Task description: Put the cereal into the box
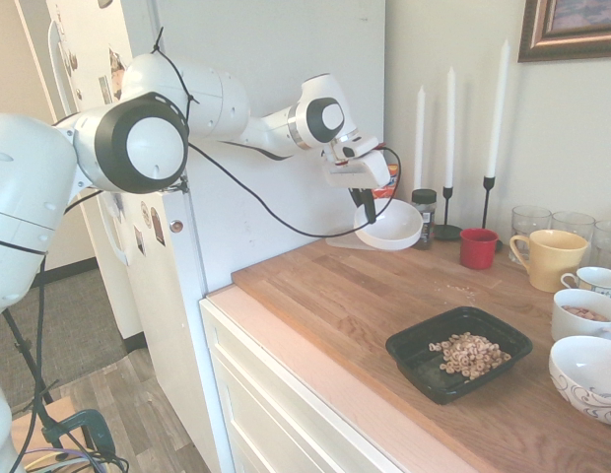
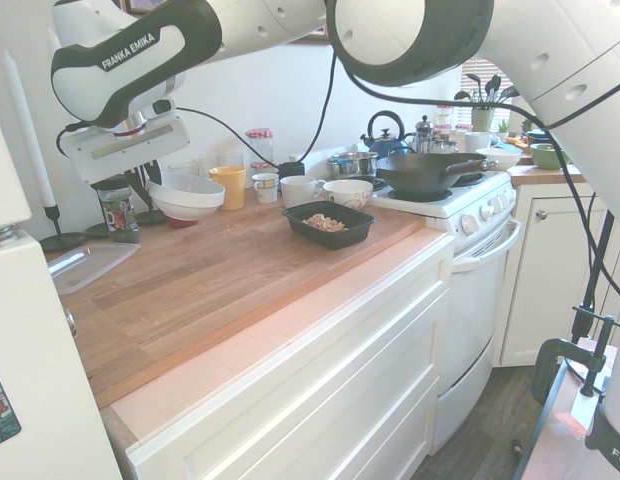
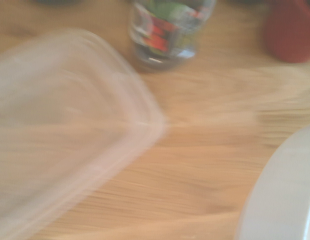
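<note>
Nearest the lens at lower right, one patterned bowl (image 1: 587, 377) sits beside the single black box (image 1: 459, 353), which holds the cereal (image 1: 469, 355), a heap too dense to count. Upper centre, the gripper (image 1: 368, 209) has its fingers clamped on one white bowl (image 1: 388, 225). Three candles (image 1: 450, 113) stand behind.

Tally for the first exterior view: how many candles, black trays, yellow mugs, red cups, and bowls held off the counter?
candles: 3
black tray: 1
yellow mug: 1
red cup: 1
held white bowl: 1
Total: 7
</note>
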Controlling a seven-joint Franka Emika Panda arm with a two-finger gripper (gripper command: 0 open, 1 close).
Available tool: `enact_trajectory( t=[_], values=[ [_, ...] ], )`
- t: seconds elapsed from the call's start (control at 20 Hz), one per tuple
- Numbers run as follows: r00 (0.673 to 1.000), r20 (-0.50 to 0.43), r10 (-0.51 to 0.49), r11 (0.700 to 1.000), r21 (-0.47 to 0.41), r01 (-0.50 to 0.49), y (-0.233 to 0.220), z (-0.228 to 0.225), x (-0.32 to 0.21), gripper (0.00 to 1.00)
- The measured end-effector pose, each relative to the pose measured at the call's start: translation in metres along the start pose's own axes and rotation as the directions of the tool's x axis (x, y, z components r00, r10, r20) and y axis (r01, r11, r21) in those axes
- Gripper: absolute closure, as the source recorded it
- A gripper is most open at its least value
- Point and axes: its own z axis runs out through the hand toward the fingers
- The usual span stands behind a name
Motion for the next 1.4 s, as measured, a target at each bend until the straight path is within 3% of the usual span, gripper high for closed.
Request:
enact_trajectory(
  t=[0.2,0.35,0.6,0.95,1.35,1.4],
  values=[
    [0.995,-0.063,-0.072,0.979,-0.194,0.058,0.002,0.021,-0.003,1.00],
    [0.990,-0.069,-0.120,0.963,-0.249,0.099,-0.001,0.042,-0.010,1.00],
    [0.988,-0.063,-0.138,0.961,-0.252,0.118,-0.007,0.062,-0.019,1.00],
    [0.993,-0.046,-0.104,0.981,-0.168,0.095,-0.014,0.090,-0.015,1.00],
    [0.994,-0.032,-0.105,0.980,-0.172,0.098,-0.017,0.116,-0.027,1.00],
    [0.994,-0.032,-0.102,0.981,-0.171,0.095,-0.018,0.116,-0.028,0.00]
  ],
)
